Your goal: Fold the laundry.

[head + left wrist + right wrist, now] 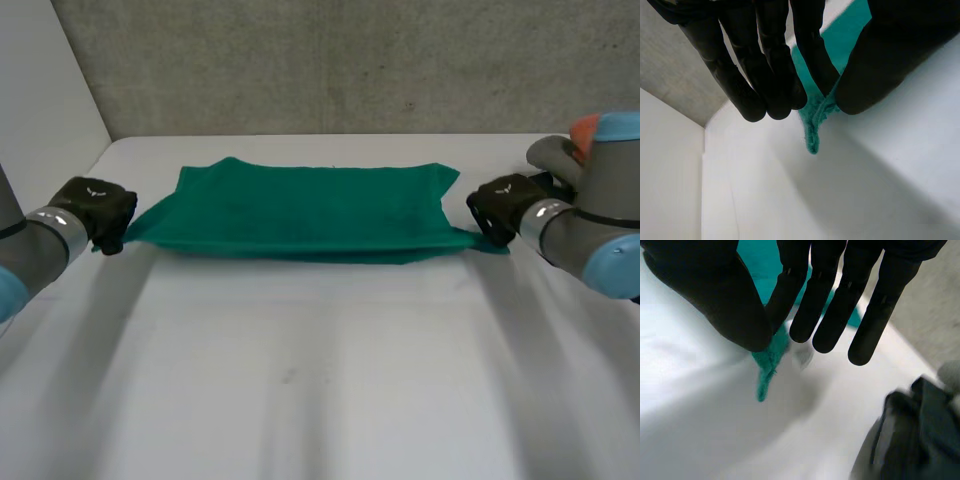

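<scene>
A green cloth (305,212) lies folded in a wide strip across the far half of the white table (320,380). My left hand (95,212) is at the cloth's near left corner. In the left wrist view its thumb (880,65) and a finger pinch the green corner (814,122), which hangs out past them. My right hand (503,208) is at the near right corner. There, in the right wrist view, the thumb (725,300) and a finger pinch the cloth's corner (767,365), the tip poking out below.
A grey wall (340,60) rises behind the table's far edge. Part of my right arm, with an orange and light-blue cap (605,130), stands at the far right. A dark blurred object (912,435) lies at the lower right of the right wrist view.
</scene>
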